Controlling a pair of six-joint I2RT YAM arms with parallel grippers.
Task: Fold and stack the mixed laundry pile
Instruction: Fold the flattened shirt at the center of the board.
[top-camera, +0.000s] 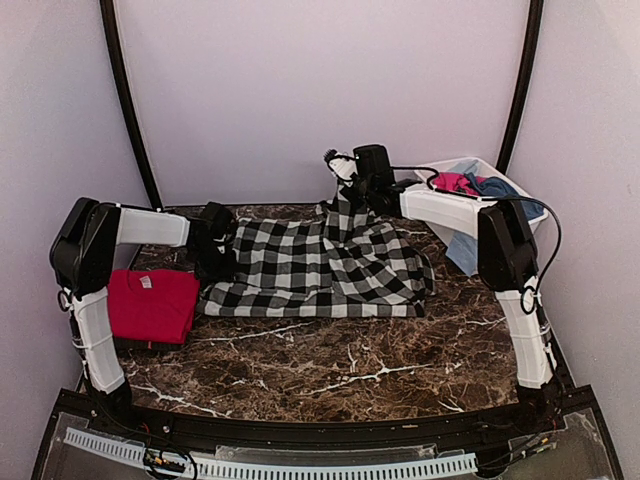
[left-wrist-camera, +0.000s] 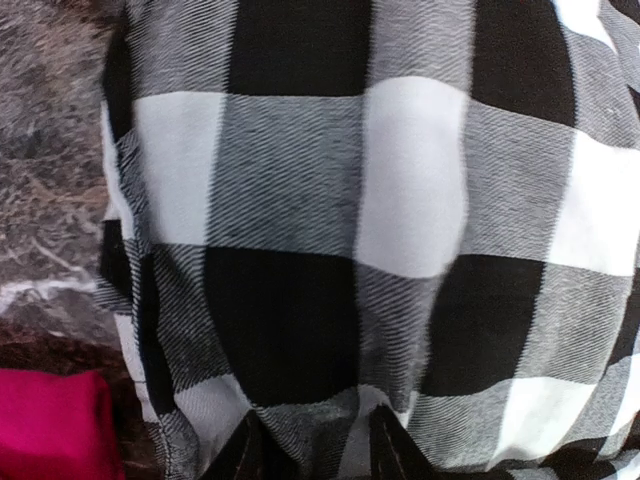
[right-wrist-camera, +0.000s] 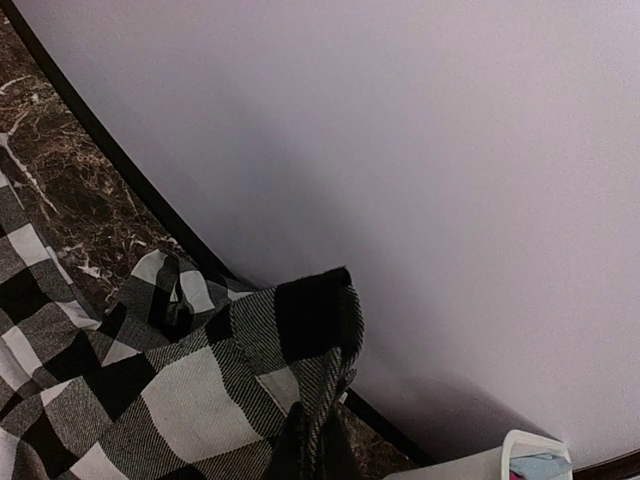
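A black-and-white checked garment (top-camera: 320, 265) lies spread across the middle of the marble table. Its far corner is pulled up off the table, and my right gripper (top-camera: 347, 172) is shut on that corner. In the right wrist view the fabric (right-wrist-camera: 300, 340) stands pinched between the fingers of my right gripper (right-wrist-camera: 318, 450). My left gripper (top-camera: 216, 258) sits low at the garment's left edge. In the left wrist view its fingertips (left-wrist-camera: 320, 455) stand apart, open, with checked cloth (left-wrist-camera: 400, 200) lying under and between them. A folded red tee (top-camera: 150, 305) lies left of it, also visible in the left wrist view (left-wrist-camera: 50, 425).
A white plastic tub (top-camera: 460, 240) stands at the back right, holding a pink piece (top-camera: 452, 182) and a light blue piece (top-camera: 495, 185); its rim (right-wrist-camera: 520, 450) shows in the right wrist view. Walls close off the back and sides.
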